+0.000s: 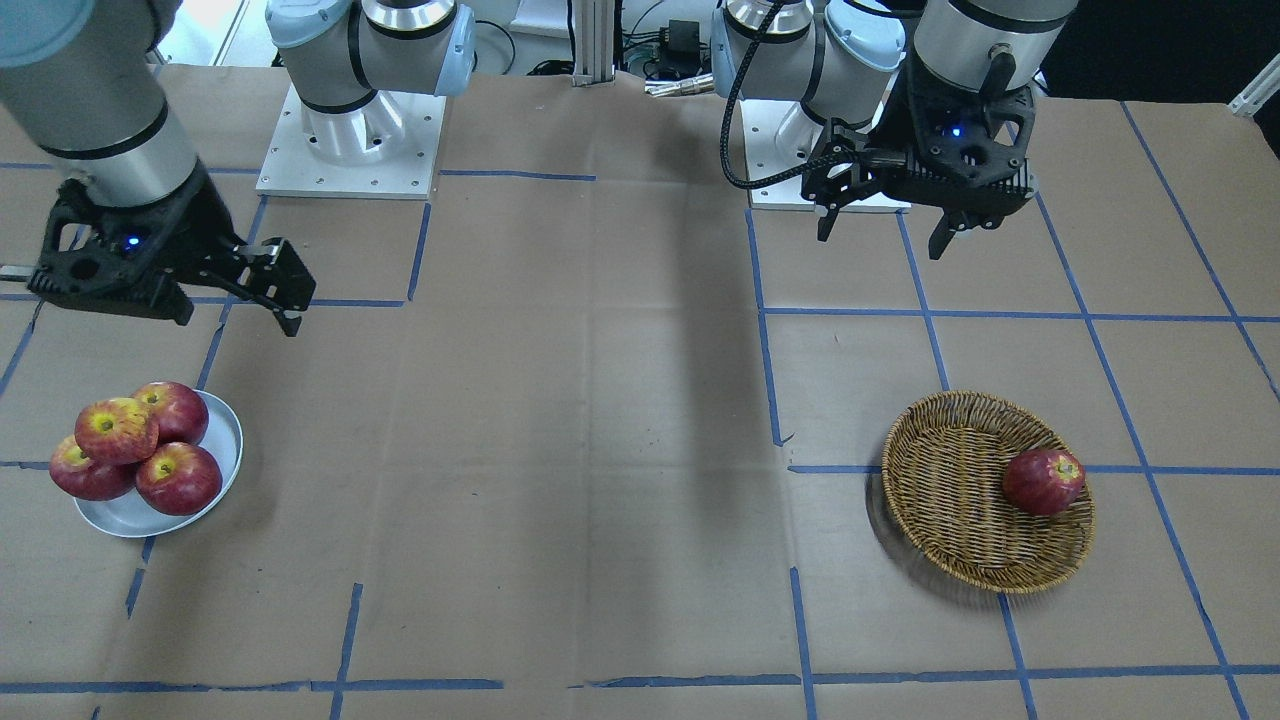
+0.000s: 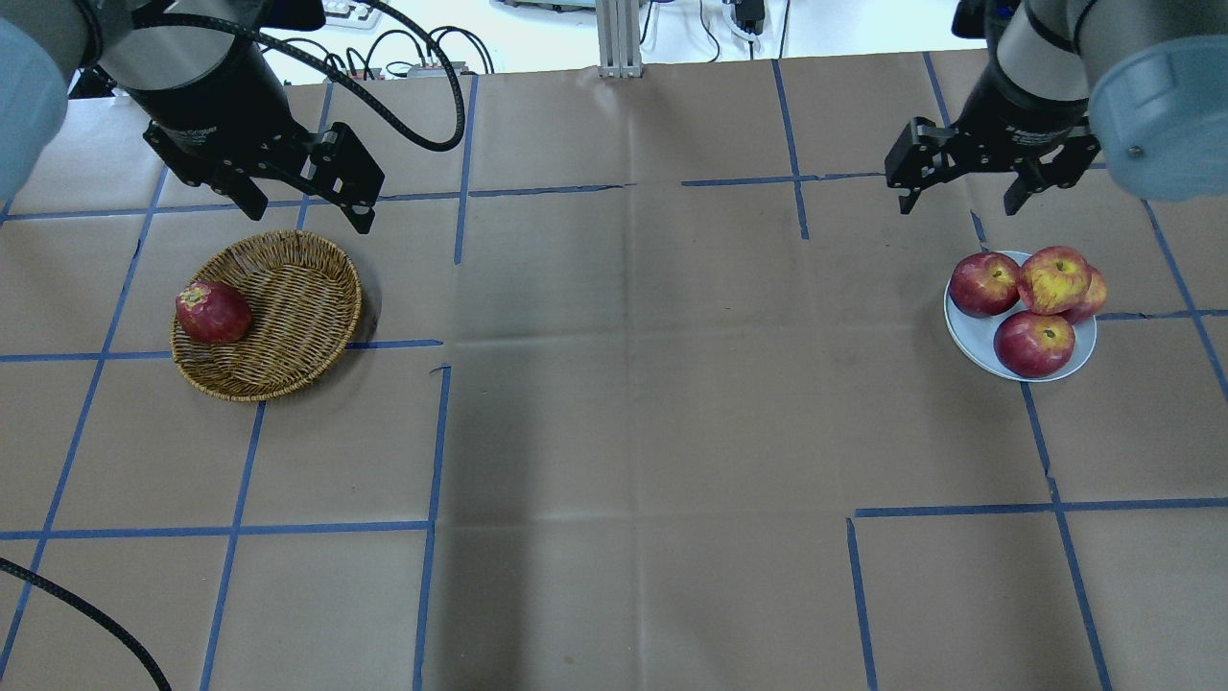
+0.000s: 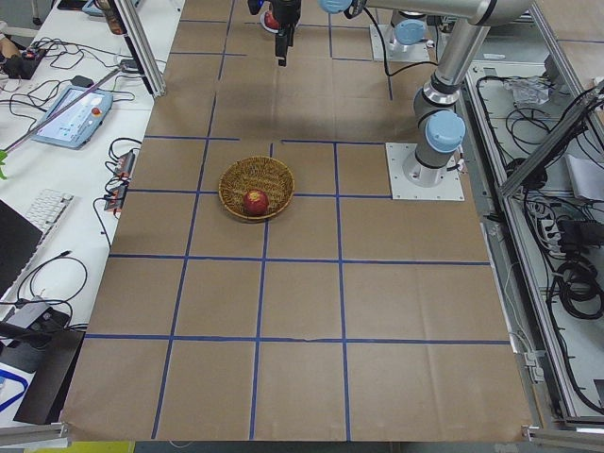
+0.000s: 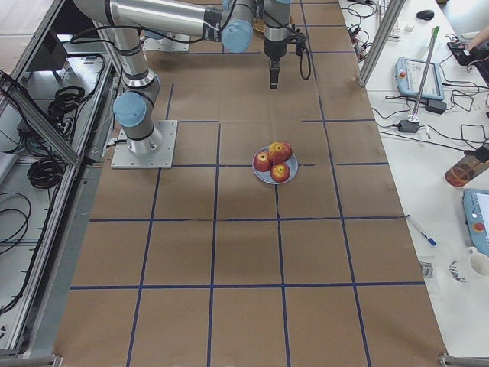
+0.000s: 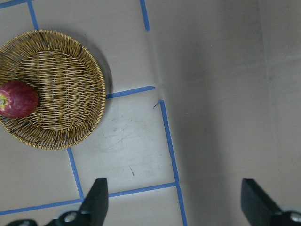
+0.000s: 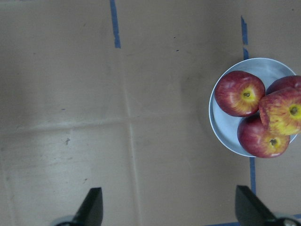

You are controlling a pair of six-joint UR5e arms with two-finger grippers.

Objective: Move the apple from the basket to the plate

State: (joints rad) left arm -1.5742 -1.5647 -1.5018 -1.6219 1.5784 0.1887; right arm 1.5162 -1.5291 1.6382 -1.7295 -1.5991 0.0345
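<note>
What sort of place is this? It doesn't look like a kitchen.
Most likely a robotics lab: a left arm and right arm bolted to a paper-covered table gridded with blue tape, plus a control tablet and loose cables alongside.

Silver-grey tubes, both of them, left arm (image 1: 985,40) and right arm (image 1: 100,120) alike, with black bands at the joints and pale blue joint caps (image 2: 1161,106). Each stood on a square white base plate (image 1: 350,165) dotted with screw holes. The left gripper (image 2: 309,216) and right gripper (image 2: 959,203) were black and angular, each housing showing a small blue light (image 1: 955,131). A ribbed black cable (image 2: 446,146) looped off the left wrist, and there was white lettering (image 2: 203,134), perhaps a maker's mark, too small to read.
</note>
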